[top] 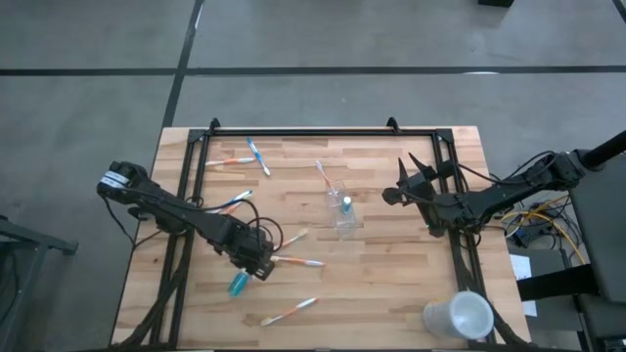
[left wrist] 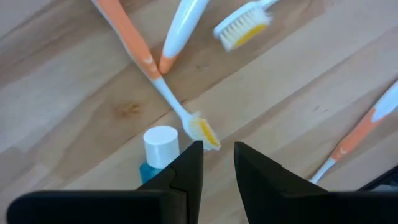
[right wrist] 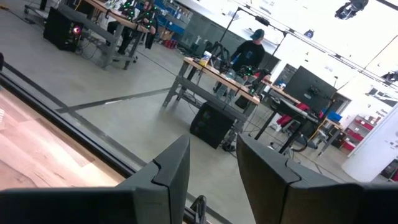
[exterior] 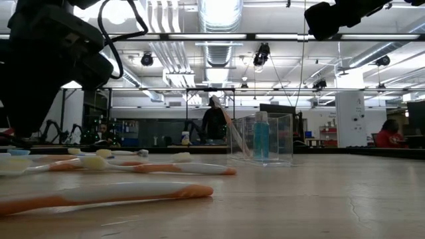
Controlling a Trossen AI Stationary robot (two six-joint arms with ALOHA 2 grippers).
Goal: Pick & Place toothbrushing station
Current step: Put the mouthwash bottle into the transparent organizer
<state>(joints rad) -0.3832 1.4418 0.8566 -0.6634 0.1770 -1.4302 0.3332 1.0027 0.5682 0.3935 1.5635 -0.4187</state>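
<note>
The small blue tube with a white cap [left wrist: 159,154] is seen lying on the wooden table [top: 391,284], just beside the left gripper [left wrist: 217,163], whose jaws stand narrowly apart and empty, apparently lined up for a pick. The right gripper [right wrist: 213,163], likewise slightly parted and empty, is held aloft, well clear of the clear plastic cup [top: 342,211].

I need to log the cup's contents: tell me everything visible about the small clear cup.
The small clear cup looks like thin transparent plastic with squarish walls. It stands upright near the middle of the wooden table, apart from both grippers. Inside stand a blue tube and one leaning toothbrush, whose end sticks out above the rim.
</note>
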